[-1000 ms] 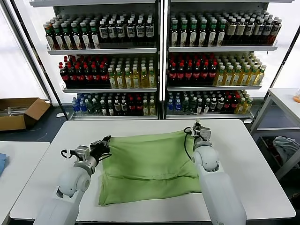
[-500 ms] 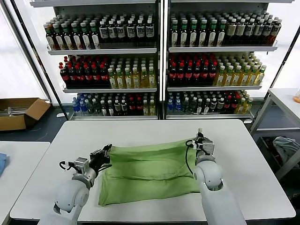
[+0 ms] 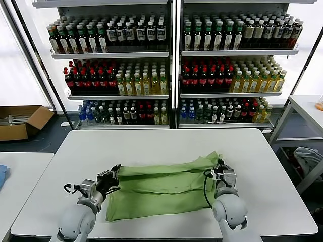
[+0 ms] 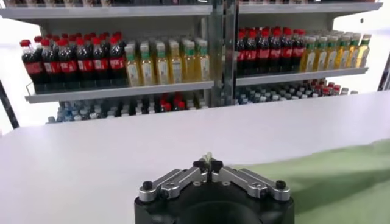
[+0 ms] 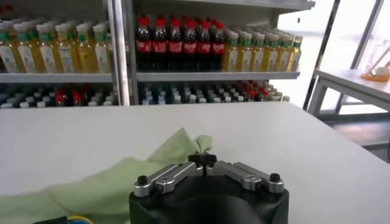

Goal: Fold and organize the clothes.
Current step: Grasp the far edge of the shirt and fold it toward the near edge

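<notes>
The light green shirt (image 3: pixel 161 189) lies on the white table (image 3: pixel 161 143), its far part doubled toward the near edge, plain side up. My left gripper (image 3: pixel 115 174) is shut on the shirt's far left corner; a sliver of green cloth (image 4: pixel 208 157) shows between its fingertips in the left wrist view. My right gripper (image 3: pixel 218 166) is shut on the far right corner, and a green tuft (image 5: pixel 203 143) pokes from its closed jaws in the right wrist view. The collar, buttons and checkered print are hidden.
Shelves of bottles (image 3: pixel 171 65) stand behind the table. A cardboard box (image 3: pixel 20 121) lies on the floor at the left. A second table (image 3: pixel 15 181) is at the left, a grey rack with a cloth bundle (image 3: pixel 308 156) at the right.
Both grippers have drawn back toward the table's near edge, pulling the shirt's far edge with them. The shirt now covers a shorter strip of the table.
</notes>
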### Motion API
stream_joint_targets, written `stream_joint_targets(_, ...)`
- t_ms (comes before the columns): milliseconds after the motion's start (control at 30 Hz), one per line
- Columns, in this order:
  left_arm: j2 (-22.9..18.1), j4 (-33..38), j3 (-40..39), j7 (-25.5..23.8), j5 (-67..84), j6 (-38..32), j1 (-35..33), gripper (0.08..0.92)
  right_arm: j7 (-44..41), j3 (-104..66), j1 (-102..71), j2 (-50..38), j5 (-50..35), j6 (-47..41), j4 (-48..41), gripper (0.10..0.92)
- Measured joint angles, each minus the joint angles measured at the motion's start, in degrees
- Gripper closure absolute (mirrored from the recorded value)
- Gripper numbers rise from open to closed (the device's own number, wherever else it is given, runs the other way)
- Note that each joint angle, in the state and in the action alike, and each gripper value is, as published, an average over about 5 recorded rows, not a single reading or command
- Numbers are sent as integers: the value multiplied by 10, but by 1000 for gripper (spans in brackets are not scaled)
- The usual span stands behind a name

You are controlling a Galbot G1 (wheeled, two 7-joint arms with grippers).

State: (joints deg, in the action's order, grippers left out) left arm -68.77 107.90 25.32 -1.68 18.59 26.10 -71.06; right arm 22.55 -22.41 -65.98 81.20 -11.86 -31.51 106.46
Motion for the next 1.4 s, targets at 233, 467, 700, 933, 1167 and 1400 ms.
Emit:
stream_joint_targets(233, -4, 14, 5, -4, -8, -1, -23, 908, 2, -1, -35, 3, 9, 0, 19, 918)
stream_joint_targets(467, -14, 17, 6, -13, -23, -4, -40, 908, 4, -6, -62, 2, 15, 4, 25, 918)
stream_joint_targets(700, -21, 12, 12, -15, -40, -6, -48, 908, 3, -7, -86, -1, 21, 8, 34, 918)
stream_joint_targets(933, -29, 12, 10, -16, -56, -8, -55, 875, 2, -5, -102, -1, 33, 14, 34, 838)
stream_joint_targets(1167, -34, 23, 9, -13, -71, -11, -57, 683, -1, -4, -110, -1, 50, 23, 32, 631)
stream_joint_targets(1400, -37, 43, 17, -2, -80, -9, -63, 475, -1, -11, -114, -5, 52, 26, 50, 431)
